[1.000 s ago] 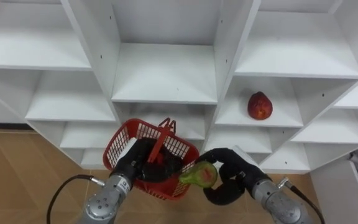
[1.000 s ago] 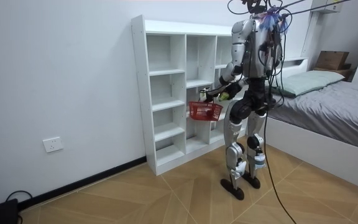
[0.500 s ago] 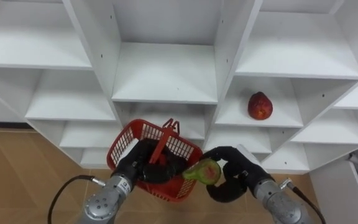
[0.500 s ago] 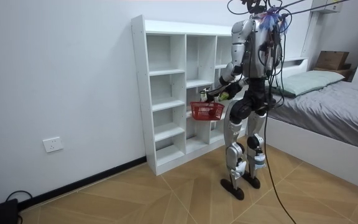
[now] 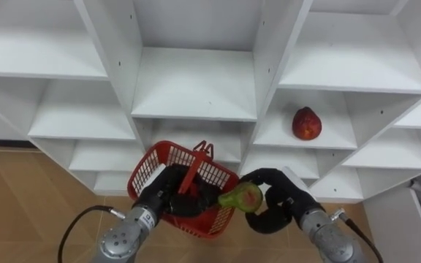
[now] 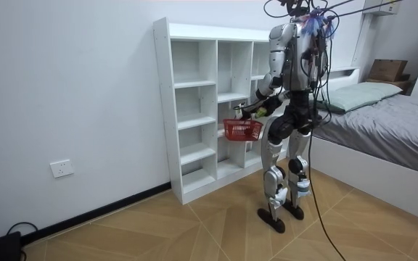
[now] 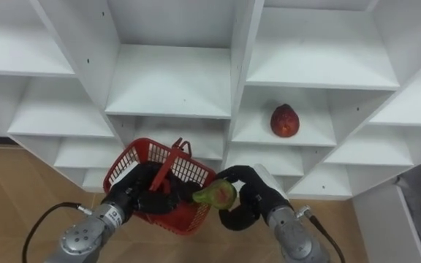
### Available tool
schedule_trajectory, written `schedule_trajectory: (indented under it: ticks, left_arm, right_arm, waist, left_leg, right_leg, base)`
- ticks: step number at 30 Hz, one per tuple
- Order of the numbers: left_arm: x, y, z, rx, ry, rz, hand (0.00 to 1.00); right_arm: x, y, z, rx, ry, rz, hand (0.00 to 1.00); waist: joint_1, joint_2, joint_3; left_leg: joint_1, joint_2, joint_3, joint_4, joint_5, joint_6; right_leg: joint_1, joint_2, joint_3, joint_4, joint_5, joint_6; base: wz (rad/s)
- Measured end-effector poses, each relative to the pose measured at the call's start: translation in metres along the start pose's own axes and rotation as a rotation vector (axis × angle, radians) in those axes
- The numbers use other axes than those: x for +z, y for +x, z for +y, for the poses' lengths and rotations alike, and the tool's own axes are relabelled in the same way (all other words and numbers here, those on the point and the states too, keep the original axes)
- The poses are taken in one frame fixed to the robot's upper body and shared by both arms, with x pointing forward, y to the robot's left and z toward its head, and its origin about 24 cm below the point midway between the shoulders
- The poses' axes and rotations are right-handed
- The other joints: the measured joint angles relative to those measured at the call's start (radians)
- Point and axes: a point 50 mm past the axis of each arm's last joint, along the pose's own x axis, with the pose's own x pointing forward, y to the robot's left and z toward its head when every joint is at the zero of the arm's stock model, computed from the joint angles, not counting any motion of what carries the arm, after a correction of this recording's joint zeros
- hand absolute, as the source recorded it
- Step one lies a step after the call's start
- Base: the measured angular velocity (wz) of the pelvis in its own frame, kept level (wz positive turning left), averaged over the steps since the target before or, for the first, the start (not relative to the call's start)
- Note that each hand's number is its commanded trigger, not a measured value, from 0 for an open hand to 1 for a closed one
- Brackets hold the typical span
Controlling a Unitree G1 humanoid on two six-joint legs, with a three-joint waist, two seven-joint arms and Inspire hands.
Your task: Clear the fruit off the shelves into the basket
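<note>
In front of the white shelf unit [image 5: 196,88] we stand close, with the bed [image 6: 383,116] to our right and open wooden floor [image 6: 158,225] toward the room view's left. Our left hand [image 5: 168,196] has its fingers curled round the handle of the one red basket [image 5: 148,172], which hangs before the lower shelves. We count two fruits. Our right hand [image 5: 280,204] is clamped on the green fruit [image 5: 240,198] at the basket's right rim (touching or just above, we cannot tell). Its long axis lies roughly level, narrow end toward the basket. The red fruit [image 5: 306,123] sits upright in a right-column compartment, bare shelf either side.
</note>
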Motion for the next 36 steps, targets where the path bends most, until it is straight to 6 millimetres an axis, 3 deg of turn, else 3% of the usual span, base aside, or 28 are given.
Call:
schedule_trajectory:
  ticks: [14, 24, 36]
  left_arm:
    - [0.004, 0.0, 0.0, -0.025, 0.015, -0.018, 1.0]
    - [0.004, 0.001, -0.007, -0.066, 0.018, -0.016, 1.0]
    - [0.003, 0.001, -0.017, -0.106, 0.026, -0.012, 1.0]
  right_arm:
    - [-0.006, 0.0, 0.002, 0.008, -0.003, 0.03, 1.0]
    - [-0.017, 0.002, 0.009, 0.054, 0.001, 0.092, 1.0]
    - [-0.015, 0.009, 0.013, 0.098, -0.005, 0.107, 1.0]
  waist:
    - [0.003, 0.009, 0.0055]
    - [0.005, 0.023, 0.0049]
    - [0.006, 0.024, 0.0046]
  left_leg:
    - [0.0, 0.001, -0.004, 0.0, 0.0, 0.0]
    - [0.001, 0.001, -0.005, 0.0, -0.001, 0.0]
    - [0.005, 0.001, 0.001, 0.0, -0.001, 0.0]
  right_leg:
    - [-0.001, 0.001, 0.001, 0.001, 0.0, 0.0]
    - [-0.001, 0.001, -0.001, 0.004, 0.0, 0.0]
    - [0.001, 0.0, -0.002, 0.006, 0.0, 0.0]
  base:
    - [0.0]
    - [0.0]
    - [0.0]
